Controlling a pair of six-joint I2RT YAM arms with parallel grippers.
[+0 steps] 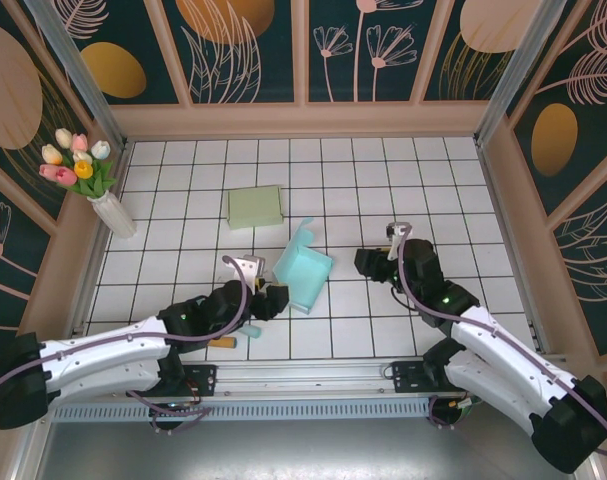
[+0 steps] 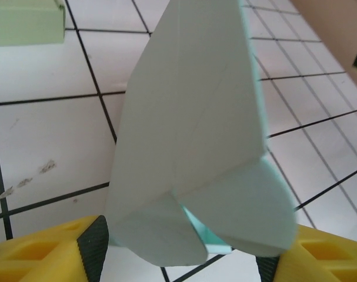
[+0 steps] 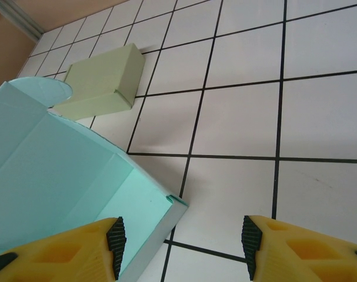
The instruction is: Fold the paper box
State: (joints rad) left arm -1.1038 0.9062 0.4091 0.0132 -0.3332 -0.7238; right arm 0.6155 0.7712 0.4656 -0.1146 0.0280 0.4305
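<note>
On the tiled table (image 1: 433, 180): teal paper box (image 1: 305, 268), partly folded, at centre between both arms.
The paper box stands open, one rounded flap raised toward the far wall. Beyond it, apart, lies a closed pale green box (image 1: 255, 206). A vase of tulips (image 1: 111, 212) stands at the far left. Left gripper (image 1: 273, 300): jaws spread wide, the box's near-left corner between the fingers (image 2: 93, 247). Right gripper (image 1: 368, 262): jaws spread, holding nothing, just right of the box's edge.
</note>
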